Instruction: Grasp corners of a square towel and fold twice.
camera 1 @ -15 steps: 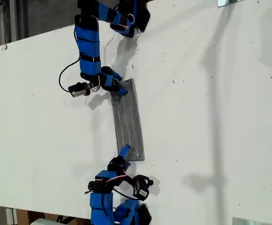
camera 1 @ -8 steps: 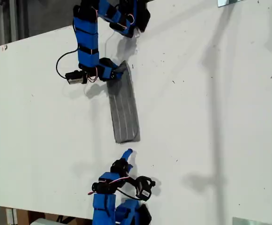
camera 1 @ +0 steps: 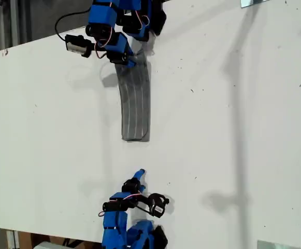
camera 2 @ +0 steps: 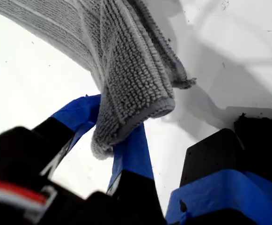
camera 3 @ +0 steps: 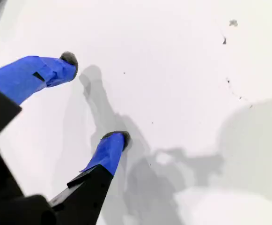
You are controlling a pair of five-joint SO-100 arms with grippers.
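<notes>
The towel (camera 1: 134,101) is a narrow folded strip of dark grey striped cloth on the white table (camera 1: 233,129). My first gripper (camera 1: 129,57), at the top of the exterior view, is shut on the towel's far end and lifts it. In the first wrist view the bunched towel (camera 2: 126,84) hangs between the blue fingers (camera 2: 131,154). My second gripper (camera 1: 139,174), at the bottom of the exterior view, stands open below the towel's near end and apart from it. Its blue fingertips (camera 3: 110,150) hold nothing over the bare table.
Metal brackets sit at the exterior view's top right (camera 1: 254,2) and bottom right (camera 1: 274,245). The table's edge (camera 1: 36,39) runs along the exterior view's upper left. A black cable (camera 1: 70,18) loops beside the first arm.
My first gripper has dragged the towel toward the top of the exterior view. My second gripper has let go of the near end, opened and drawn back.
</notes>
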